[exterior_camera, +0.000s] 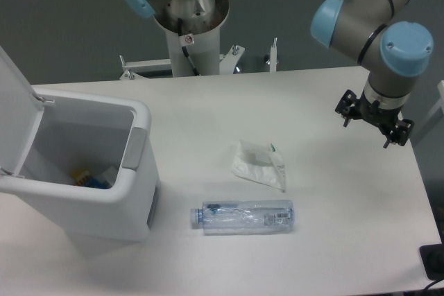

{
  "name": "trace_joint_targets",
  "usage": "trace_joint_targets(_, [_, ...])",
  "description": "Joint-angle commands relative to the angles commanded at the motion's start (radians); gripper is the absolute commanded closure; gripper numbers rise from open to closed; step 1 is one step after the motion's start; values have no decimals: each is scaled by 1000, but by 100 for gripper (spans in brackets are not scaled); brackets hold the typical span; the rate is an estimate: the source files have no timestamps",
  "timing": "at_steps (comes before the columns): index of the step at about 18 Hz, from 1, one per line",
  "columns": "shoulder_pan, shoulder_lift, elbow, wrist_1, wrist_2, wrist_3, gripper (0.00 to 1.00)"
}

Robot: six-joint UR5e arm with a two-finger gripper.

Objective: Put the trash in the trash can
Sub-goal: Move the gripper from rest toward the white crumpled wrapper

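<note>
A crumpled white plastic wrapper (258,164) with a green-edged strip lies on the white table, near its middle. Just in front of it a crushed clear bottle (244,216) lies on its side, blue cap pointing left. The white trash can (136,149) stands at the left with its lid flipped up. My gripper (372,121) hangs over the right side of the table, well to the right of both pieces of trash. Its black fingertips (345,109) stick out on either side of the wrist, spread apart, with nothing between them.
Small yellow and blue scraps (89,178) lie at the bottom of the bin. The arm's base column (189,29) stands behind the table's far edge. A dark object (433,261) sits off the table's front right corner.
</note>
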State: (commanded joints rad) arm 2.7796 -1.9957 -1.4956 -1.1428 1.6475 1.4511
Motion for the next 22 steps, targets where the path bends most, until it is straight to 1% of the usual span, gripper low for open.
trace_joint_targets(7, [-2, 2, 0, -6, -9, -3, 0])
trace_joint_targets(9, [-14, 3, -20, -5, -8, -5, 0])
trace_joint_targets(10, [-18, 17, -58, 1, -9, -9, 0])
trace_joint_targets(11, [-28, 32, -92, 27, -11, -15, 0])
trace_joint_targets(12, [-46, 50, -153, 97, -8, -43, 0])
trace_joint_targets(13, [-60, 52, -190, 148, -3, -78, 0])
trace_joint_targets(14, [-73, 54, -216, 181, -2, -118, 0])
trace_joint_targets(17, [-87, 61, -244, 192, -2, -147, 0])
trace_joint_targets(20, [-136, 61, -279, 196, 0, -149, 0])
trace_joint_targets(21, [-146, 66, -297, 201, -3, -149, 0])
trace_joint_targets(22, [-149, 81, -302, 201, -9, -146, 0])
